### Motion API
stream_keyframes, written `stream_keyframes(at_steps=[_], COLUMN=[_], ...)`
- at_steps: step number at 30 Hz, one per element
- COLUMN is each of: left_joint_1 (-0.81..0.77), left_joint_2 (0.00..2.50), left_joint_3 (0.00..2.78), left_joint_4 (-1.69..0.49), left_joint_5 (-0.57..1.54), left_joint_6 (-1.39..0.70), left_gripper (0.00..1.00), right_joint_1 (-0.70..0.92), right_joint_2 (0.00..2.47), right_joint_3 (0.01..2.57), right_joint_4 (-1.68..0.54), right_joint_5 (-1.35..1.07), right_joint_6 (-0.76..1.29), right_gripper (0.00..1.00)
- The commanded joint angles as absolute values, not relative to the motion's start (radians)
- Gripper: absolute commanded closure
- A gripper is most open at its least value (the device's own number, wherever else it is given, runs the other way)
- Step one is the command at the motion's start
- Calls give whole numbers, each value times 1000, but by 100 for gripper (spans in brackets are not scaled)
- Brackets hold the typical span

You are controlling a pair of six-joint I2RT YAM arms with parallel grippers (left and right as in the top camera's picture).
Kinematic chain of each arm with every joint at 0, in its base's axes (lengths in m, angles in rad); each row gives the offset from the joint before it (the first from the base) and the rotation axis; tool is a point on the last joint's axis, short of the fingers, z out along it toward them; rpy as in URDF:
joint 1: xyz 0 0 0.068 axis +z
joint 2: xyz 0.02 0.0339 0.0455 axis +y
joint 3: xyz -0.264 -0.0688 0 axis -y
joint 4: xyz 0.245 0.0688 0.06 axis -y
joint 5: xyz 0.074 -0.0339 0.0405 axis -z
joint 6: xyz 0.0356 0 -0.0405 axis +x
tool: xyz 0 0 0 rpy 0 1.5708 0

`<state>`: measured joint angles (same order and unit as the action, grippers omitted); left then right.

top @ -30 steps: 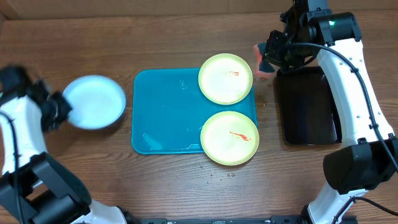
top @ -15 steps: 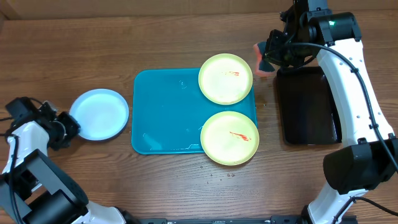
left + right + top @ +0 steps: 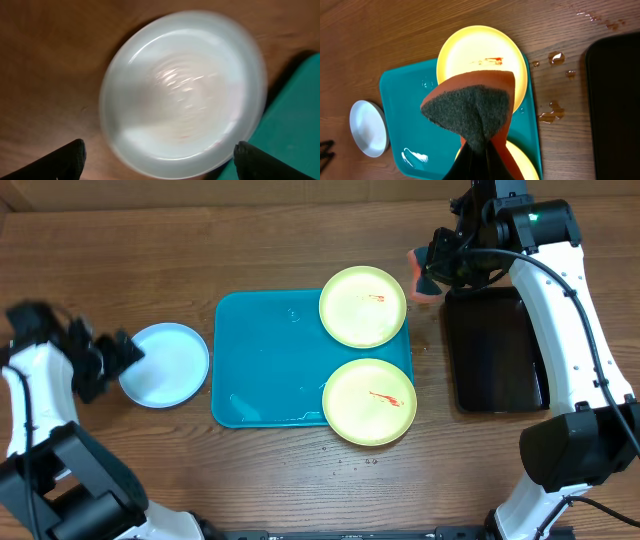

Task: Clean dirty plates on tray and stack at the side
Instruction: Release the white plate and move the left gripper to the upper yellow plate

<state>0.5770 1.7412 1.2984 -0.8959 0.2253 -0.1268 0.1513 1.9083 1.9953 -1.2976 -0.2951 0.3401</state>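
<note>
Tray (image 3: 265, 360): turquoise, lying flat mid-table; a wet sheen shows on its bare floor.
Light blue plate (image 3: 165, 365): off the tray, flat on the table (image 3: 300, 240) just beside the tray's left edge. The left wrist view is motion-blurred, with a glossy whitish centre showing.
Far yellow-green plate (image 3: 362, 306): in the tray's far right corner, overhanging the far rim. There is a small red smear (image 3: 375, 298) on its centre.
Near yellow-green plate (image 3: 369, 401): in the tray's near right corner, overhanging the near rim, with a red streak (image 3: 385, 397) on it. The two yellow-green plates sit nearly rim to rim, not stacked.
Left gripper (image 3: 108, 365): left of the tray, at the outer side of the light blue plate. Its jaws are spread wide, the tips standing at either side of the plate's rim, and it grips nothing.
Right gripper (image 3: 479, 159): beyond the tray's far right corner, raised above the table, with its jaws pinched tight on a sponge.
Sponge (image 3: 470, 110): orange body with a dark grey scouring face, folded in the grip.
Black tray (image 3: 495, 350): right of the turquoise tray and well apart from it.
Water drops (image 3: 555, 57): on the wood between the tray's right edge and the black tray.
</note>
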Motion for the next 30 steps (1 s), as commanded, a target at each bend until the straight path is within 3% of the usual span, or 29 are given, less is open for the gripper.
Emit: stream_keyframes(at_steps=[1, 15, 30], left_joint_1=[408, -123, -192], left_joint_2=[1718, 1776, 1909], left_joint_3=[1457, 1505, 1505], left_joint_4=[-939, -760, -675], left_joint_5=[199, 191, 225], left_joint_6=[-105, -309, -407], left_gripper=[2, 0, 0], right_joint_1=[148, 144, 144], right_joint_2=[1905, 1905, 1905], right_joint_3=[2004, 2004, 2004], right_joint_4=[-1286, -1289, -1290], right_joint_5=[-289, -289, -288], right_joint_6=[340, 340, 340], right_gripper=[96, 96, 96])
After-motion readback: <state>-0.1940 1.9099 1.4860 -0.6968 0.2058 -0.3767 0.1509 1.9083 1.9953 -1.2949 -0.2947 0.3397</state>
